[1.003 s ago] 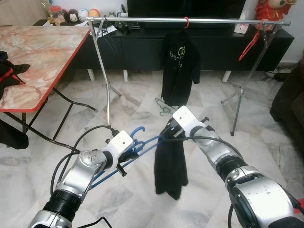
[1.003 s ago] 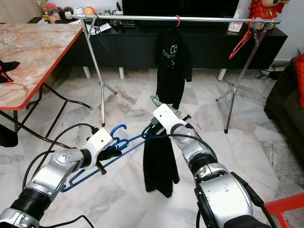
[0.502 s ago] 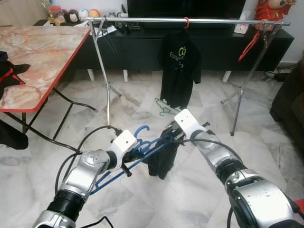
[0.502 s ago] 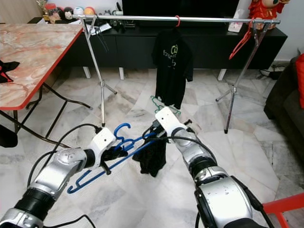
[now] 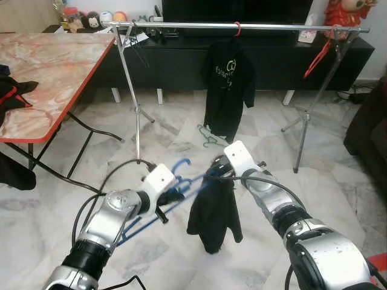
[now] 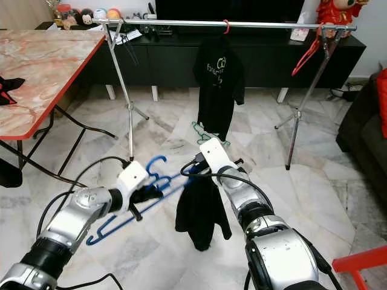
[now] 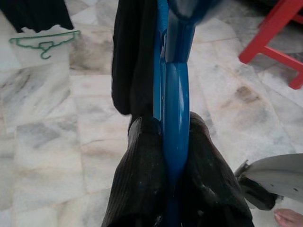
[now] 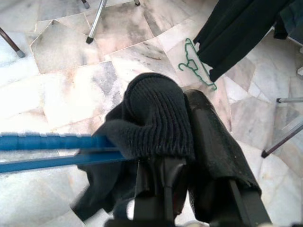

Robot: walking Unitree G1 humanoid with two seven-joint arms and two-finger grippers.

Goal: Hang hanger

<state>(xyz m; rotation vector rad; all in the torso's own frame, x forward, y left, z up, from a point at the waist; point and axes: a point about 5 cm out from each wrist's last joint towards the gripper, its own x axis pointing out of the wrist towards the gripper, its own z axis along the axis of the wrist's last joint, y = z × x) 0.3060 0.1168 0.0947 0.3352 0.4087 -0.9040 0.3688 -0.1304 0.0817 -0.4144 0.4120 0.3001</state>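
Marble-topped table [image 5: 42, 66] with a red edge, far left, dark cloth lying on it. Clothes rail [image 5: 181, 25] across the back of the room on two metal stands; black T-shirt [image 5: 227, 90] hanging from it on a red hook, a second red hanger [image 5: 318, 54] toward its right end. Green hanger [image 5: 208, 136] flat on the marble floor [image 5: 338, 181] below the shirt. Left gripper [image 5: 171, 197], low in front, fingers pressed onto the blue hanger [image 5: 181, 181], which is held in the air between both arms. Right gripper [image 5: 216, 173], fingers pinching a black garment [image 5: 213, 211] at the hanger's far end; the cloth droops beneath.
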